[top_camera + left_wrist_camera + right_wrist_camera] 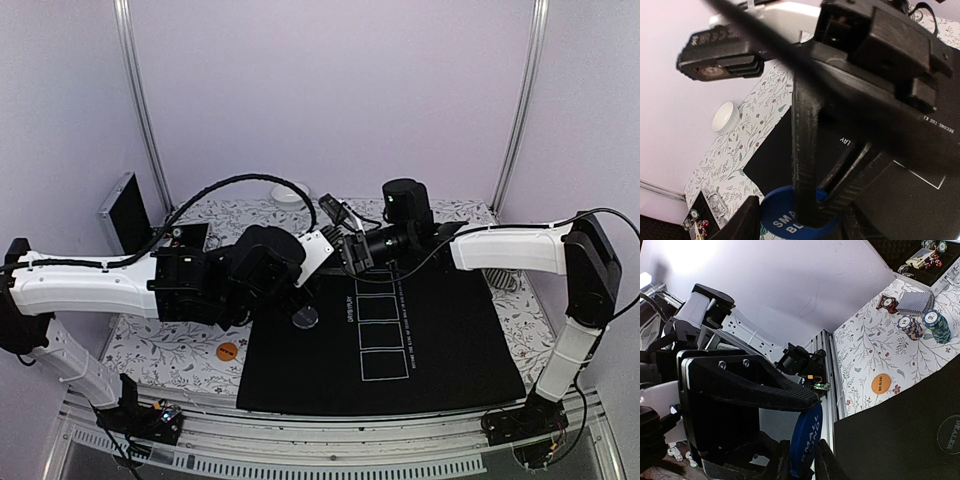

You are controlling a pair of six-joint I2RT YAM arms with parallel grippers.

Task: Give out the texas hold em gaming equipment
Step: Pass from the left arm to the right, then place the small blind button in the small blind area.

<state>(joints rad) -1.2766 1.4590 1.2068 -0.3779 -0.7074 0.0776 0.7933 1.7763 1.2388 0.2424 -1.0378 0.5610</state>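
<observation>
A blue "small blind" button disc (808,437) hangs in the air above the far edge of the black mat (440,350), where both arms meet. My left gripper (800,225) is shut across its width, one ribbed finger pressing on its rim. My right gripper (805,469) holds its two flat faces between both fingers (784,465). An orange "big blind" disc (881,384) lies on the floral cloth left of the mat. A dark disc (305,318) lies on the mat. Chip stacks (936,325) and a card deck (915,302) stand on the cloth.
A white bowl (725,116) sits at the back of the table. An open case (925,260) with chips and cards stands at the far left. The mat carries white rectangles (380,335). The table's front rail (330,440) runs along the near edge.
</observation>
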